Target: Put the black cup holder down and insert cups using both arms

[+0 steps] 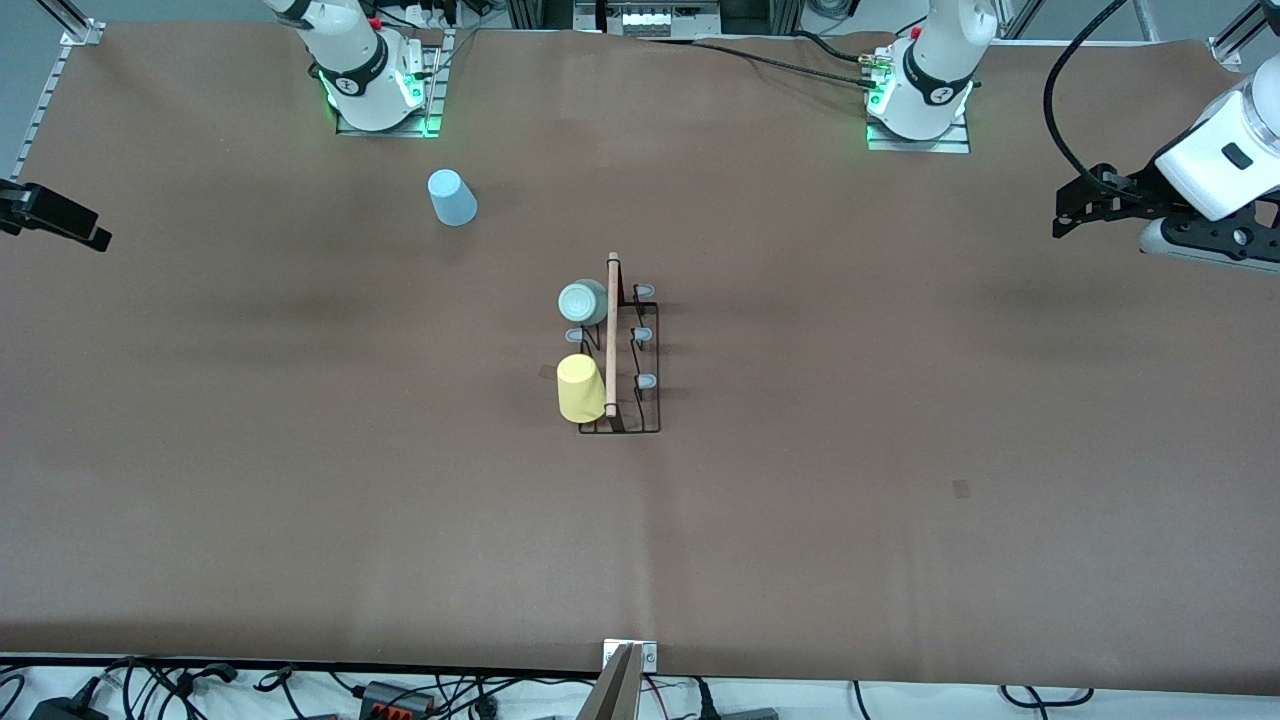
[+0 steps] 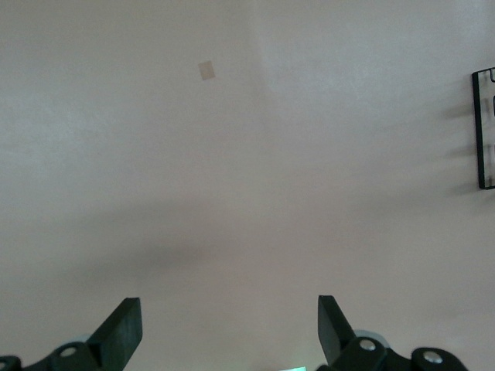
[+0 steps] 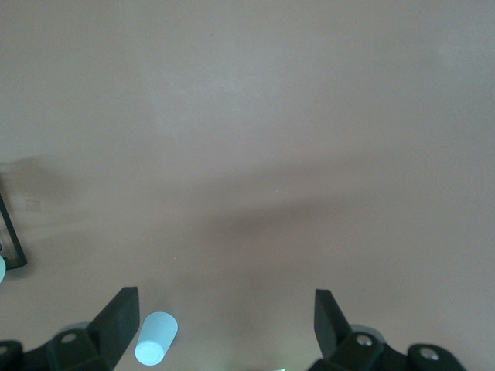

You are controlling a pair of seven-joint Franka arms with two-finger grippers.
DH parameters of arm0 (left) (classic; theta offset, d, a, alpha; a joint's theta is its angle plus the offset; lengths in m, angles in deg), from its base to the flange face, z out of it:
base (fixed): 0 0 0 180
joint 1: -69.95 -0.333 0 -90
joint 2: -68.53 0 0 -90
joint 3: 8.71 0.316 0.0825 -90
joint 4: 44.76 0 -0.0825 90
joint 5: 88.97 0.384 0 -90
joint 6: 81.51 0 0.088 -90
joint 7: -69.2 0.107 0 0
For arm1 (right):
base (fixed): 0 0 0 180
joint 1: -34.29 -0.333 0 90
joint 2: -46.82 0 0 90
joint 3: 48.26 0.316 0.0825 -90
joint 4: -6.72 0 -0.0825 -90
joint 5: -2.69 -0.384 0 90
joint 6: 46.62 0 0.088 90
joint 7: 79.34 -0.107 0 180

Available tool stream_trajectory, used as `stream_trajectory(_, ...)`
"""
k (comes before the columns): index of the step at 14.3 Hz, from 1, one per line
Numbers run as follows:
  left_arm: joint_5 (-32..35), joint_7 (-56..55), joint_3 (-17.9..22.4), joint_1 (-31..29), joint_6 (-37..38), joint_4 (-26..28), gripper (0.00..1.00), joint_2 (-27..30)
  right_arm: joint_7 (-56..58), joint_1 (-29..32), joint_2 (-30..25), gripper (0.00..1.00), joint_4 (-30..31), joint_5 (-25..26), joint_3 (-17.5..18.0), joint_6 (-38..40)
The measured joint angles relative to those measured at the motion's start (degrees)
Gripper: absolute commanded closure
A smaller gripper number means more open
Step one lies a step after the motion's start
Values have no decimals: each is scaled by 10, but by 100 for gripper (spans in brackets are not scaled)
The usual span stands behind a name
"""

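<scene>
Front camera sits high, facing my bases across the table; each wrist camera looks down past my fingers; both wrist views share the black cup holder at their edges.

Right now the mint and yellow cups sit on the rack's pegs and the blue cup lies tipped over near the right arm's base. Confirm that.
Not quite. In the front view the blue cup stands upside down, not tipped over. The mint cup and yellow cup are on the rack.
</scene>
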Motion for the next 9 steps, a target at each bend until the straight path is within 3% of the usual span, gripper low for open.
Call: stream_trajectory(9,0,0,0,1,0,-2,0,0,23,20,-2,0,-1,5,17,-2)
